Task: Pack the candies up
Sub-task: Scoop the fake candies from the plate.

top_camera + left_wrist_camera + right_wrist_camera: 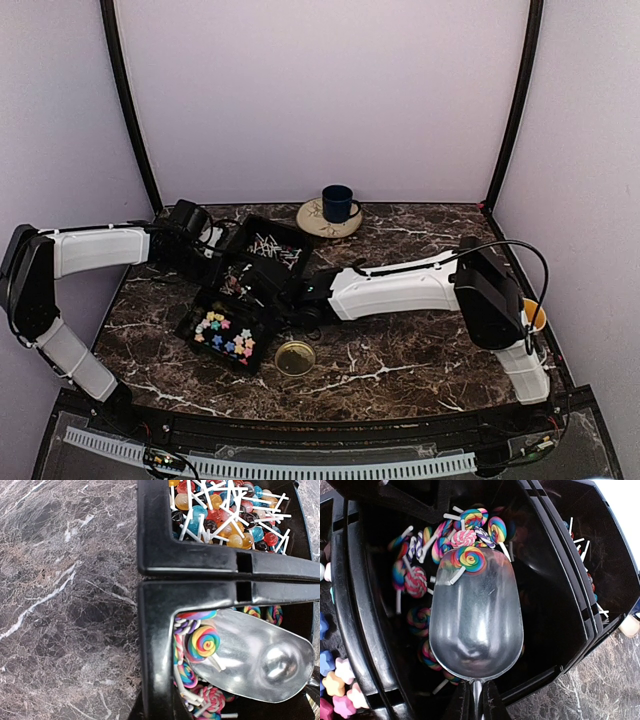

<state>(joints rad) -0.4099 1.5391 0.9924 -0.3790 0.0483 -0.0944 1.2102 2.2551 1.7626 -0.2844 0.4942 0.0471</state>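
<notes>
The black three-part tray (262, 226) lies at the left middle of the table. Pastel star candies (225, 333) fill its near part, swirl lollipops (415, 580) its middle part, small ball lollipops with white sticks (225, 510) its far part. My right gripper (476, 707) is shut on the handle of a metal scoop (475, 625), which lies low in the middle part. One rainbow swirl lollipop (470, 559) rests on the scoop's front lip. My left gripper (215, 248) sits at the tray's left wall (155, 645), apparently clamped on it; its fingers are barely in view.
A gold lid (295, 357) lies on the marble just to the right of the tray's near part. A blue mug (337, 203) on a cream plate stands at the back. An orange cup (535, 315) stands at the right edge behind my right arm.
</notes>
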